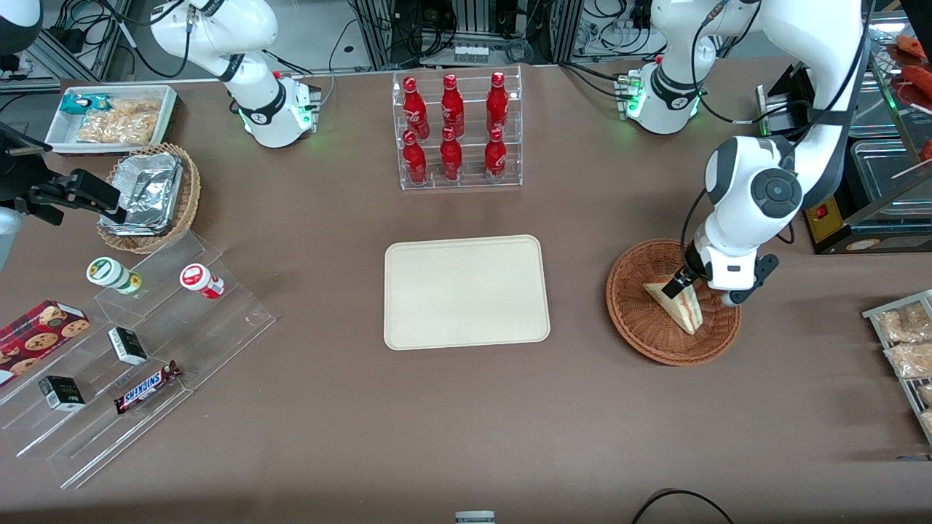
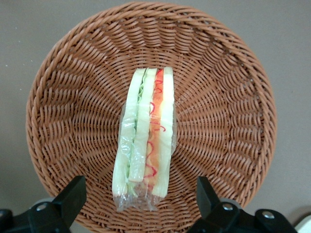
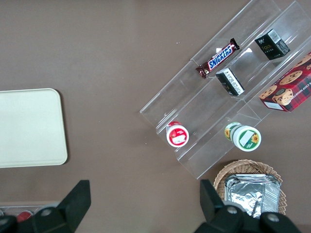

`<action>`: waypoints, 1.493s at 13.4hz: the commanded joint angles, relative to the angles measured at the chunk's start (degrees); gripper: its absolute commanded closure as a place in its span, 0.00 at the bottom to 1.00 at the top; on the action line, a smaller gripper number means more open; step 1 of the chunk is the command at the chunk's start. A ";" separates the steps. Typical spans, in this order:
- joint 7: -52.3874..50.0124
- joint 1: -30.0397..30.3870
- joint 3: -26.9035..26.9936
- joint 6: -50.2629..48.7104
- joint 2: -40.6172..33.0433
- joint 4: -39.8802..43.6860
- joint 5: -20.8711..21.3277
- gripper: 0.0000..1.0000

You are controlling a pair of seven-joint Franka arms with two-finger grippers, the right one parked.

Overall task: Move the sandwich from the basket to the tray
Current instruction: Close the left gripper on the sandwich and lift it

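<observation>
The sandwich [image 1: 678, 305] [image 2: 144, 137], a plastic-wrapped wedge showing red, white and green layers, lies in the round reddish-brown basket [image 1: 632, 313] [image 2: 58, 111] toward the working arm's end of the table. My gripper [image 1: 683, 281] [image 2: 141, 196] hangs just above the basket, open, its black fingers [image 2: 73, 196] standing wide on either side of the sandwich's wrapped end without touching it. The cream tray [image 1: 466, 291] [image 3: 29, 127] lies flat at the table's middle, beside the basket, with nothing on it.
A clear rack of red bottles [image 1: 456, 131] stands farther from the front camera than the tray. Clear stepped shelves [image 1: 145, 349] with snacks and a foil-filled wicker basket [image 1: 149, 196] sit toward the parked arm's end. Metal trays [image 1: 885, 175] and snack packets [image 1: 906, 335] lie at the working arm's end.
</observation>
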 commanded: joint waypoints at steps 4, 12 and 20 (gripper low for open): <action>-0.87 0.40 0.07 2.85 3.50 -0.09 0.19 0.00; -0.08 0.49 0.07 2.24 4.47 1.48 0.19 0.86; 11.83 -0.21 -3.62 -21.81 2.80 14.65 0.81 0.85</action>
